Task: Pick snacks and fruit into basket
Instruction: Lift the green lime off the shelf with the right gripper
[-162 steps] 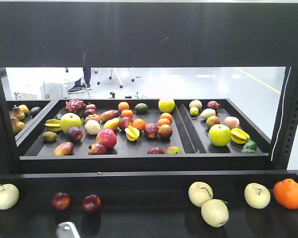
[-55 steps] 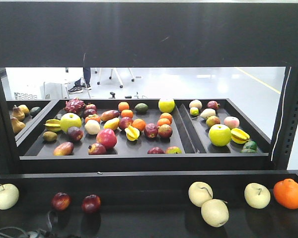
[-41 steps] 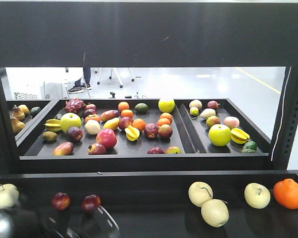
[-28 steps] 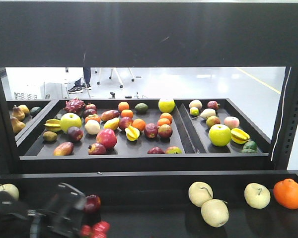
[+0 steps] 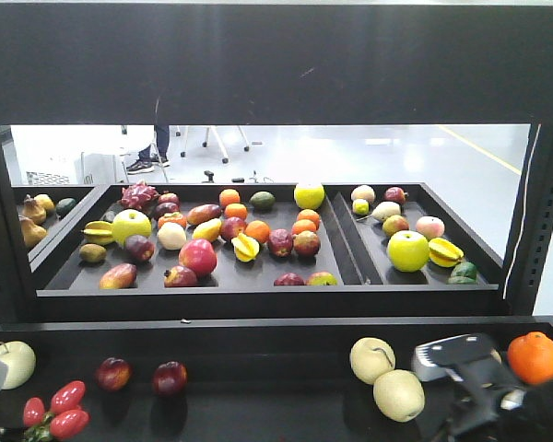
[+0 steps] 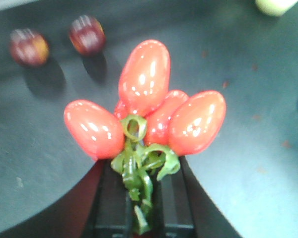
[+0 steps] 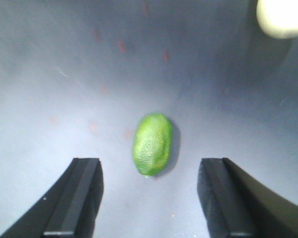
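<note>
Dark shelf (image 5: 276,405): left hand (image 6: 141,208) now carries red fruit cluster (image 6: 146,106), basket-ready; right hand (image 7: 149,181) arrived wide, green fruit (image 7: 153,144) just ahead.

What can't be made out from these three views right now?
Basket and snack pouch: in none of the views.
Green fruit: whole in the right wrist view only, cut by the left wrist view's right edge; in the front view the blurred right gripper fills that corner.
Left gripper: nearly all cut by the front view's left edge; its wrist view shows it shut on the red fruit cluster's stem.
Pale apple: cut by the right wrist view's top corner.
</note>
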You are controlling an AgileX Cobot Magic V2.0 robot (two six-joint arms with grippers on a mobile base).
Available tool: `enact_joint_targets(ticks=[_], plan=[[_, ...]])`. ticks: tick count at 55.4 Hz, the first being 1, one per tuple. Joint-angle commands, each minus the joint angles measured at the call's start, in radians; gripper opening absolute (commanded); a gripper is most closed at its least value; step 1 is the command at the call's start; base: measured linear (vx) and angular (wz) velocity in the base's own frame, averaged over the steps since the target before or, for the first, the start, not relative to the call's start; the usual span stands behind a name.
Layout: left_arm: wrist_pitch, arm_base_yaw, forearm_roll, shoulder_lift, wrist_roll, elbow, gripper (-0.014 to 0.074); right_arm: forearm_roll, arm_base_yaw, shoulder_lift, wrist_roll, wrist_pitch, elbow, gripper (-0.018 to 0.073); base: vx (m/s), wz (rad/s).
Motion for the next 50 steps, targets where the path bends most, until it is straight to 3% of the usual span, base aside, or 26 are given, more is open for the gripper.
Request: enact_joint_targets(ticks=[1,9,16,27,35,50], plan=[[-0.041,0.002,-0.037,-0.054,-0.008,-0.017,-0.0006,0.001,-0.001,0.076,0.002,0.034,-0.106,0.0505,0.00,0.00],[-0.039,0.002,-0.037,-0.057,-0.008,-0.017,-0.0006,-0.012,0.010,0.210,0.027,0.089,-0.207,0.0546,0.00,0.00],[-0.040,0.002,-0.037,-0.057,-0.008,-0.017,-0.0006,-0.069,0.067,0.290,0.065,0.091,-0.260,0.0587,0.00,0.00],[-0.041,0.002,-0.037,-0.057,-0.008,-0.017,-0.0006,-0.216,0.141,0.395,0.249,0.068,-0.314,0.0624,0.00,0.00],[-0.041,0.002,-0.037,-0.057,-0.008,-0.017,-0.0006,-0.277,0.153,0.479,0.347,0.112,-0.358,0.0624,0.00,0.00],[-0.039,0.002,-0.037,-0.057,-0.008,-0.017,-0.0006,-0.314,0.153,0.603,0.372,0.140,-0.395,0.0609,0.00,0.00]])
